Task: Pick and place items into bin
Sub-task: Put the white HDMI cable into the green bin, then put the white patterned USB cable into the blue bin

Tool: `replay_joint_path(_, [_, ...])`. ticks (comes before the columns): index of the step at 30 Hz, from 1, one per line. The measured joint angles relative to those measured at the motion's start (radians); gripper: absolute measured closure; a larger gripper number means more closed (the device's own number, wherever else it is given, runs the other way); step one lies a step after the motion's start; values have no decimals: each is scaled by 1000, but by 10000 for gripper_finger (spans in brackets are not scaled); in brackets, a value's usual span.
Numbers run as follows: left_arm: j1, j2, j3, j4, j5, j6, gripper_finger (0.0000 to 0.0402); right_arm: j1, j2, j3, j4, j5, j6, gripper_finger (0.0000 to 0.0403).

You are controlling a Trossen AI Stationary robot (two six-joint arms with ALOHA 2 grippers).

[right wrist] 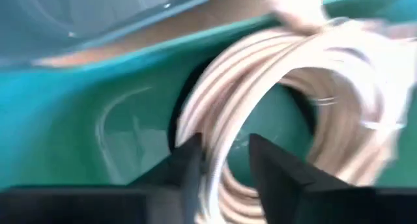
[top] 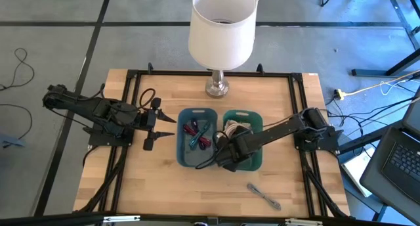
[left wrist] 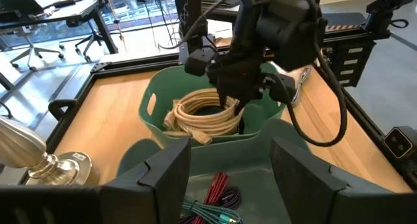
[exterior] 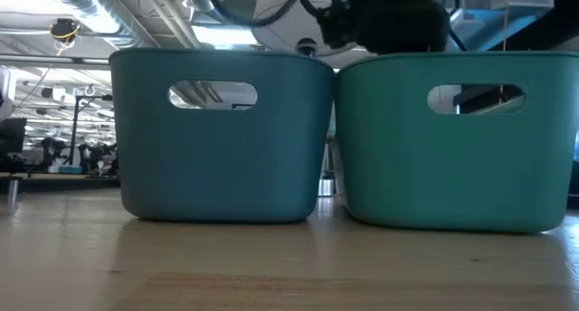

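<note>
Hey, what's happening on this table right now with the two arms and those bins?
The right claw is down inside the green bin, its fingers either side of a strand of a coiled white cable; whether it grips is unclear. The blue bin beside it already holds small red, purple and teal pieces. The left claw waits open beside the blue bin. A grey strap is on the table, and a black cable loop is near the left arm.
</note>
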Motion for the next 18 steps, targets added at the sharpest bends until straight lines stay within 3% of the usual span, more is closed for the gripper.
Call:
replay_joint_path(4, [0,0,0,0,0,0,197,14,0,78,-83,19,9,216])
replay_joint_path(8, [0,0,0,0,0,-1,197,45,0,180,-217,41,43,179])
replay_joint_path(13, [0,0,0,0,0,-1,197,124,-1,341,-397,79,163,171])
replay_joint_path(18, [0,0,0,0,0,-2,197,272,-7,410,-284,-14,262,177])
